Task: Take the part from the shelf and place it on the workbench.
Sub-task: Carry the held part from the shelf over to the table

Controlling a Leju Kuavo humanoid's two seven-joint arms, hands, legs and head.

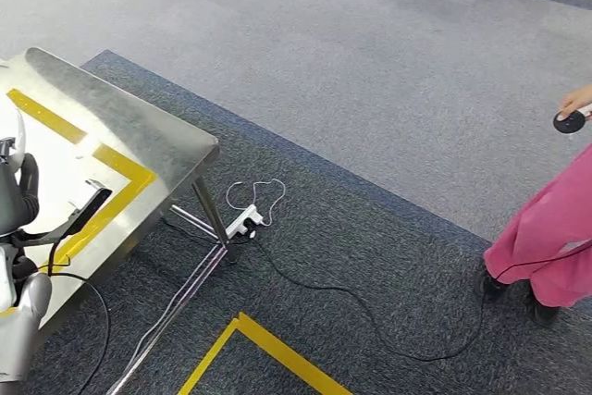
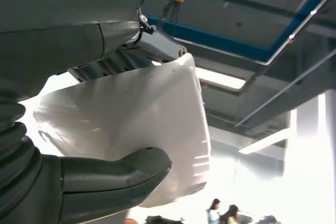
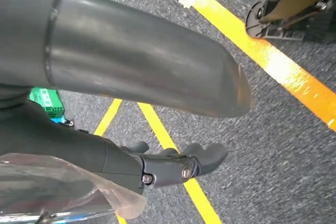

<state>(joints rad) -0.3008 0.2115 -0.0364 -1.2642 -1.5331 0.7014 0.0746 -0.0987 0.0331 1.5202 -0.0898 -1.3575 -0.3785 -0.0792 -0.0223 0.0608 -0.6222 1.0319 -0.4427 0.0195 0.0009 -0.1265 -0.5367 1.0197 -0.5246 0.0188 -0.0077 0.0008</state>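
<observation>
**Part in the left hand, desk corner close by**

Grey thumb and darker fingers of the left hand wrap a smooth white curved shell part, seen closest in the left wrist view; the thumb lies across its lower face and the palm backs the upper side, so the part is held, well up off any surface. From the head view the same arm sits low at the left edge, over the shiny steel desk with yellow tape bands, and a black flat bracket sticks out towards the tape corner.

The right hand hangs over dark carpet crossed by yellow floor tape. Its fingers are loosely curled with nothing between them. A clear plastic sheet shows beside its wrist.

As I judge it, the risk is the slippery, rounded shell sliding out of a grip that catches only part of it, or being set too near the desk's right corner and tipping off. A white power strip and a black cable trail by the desk leg, a tripping hazard for the robot's feet. A person in pink trousers stands well apart at the right, holding a small black disc. Open carpet lies between; the desk's middle offers the safest room.
</observation>
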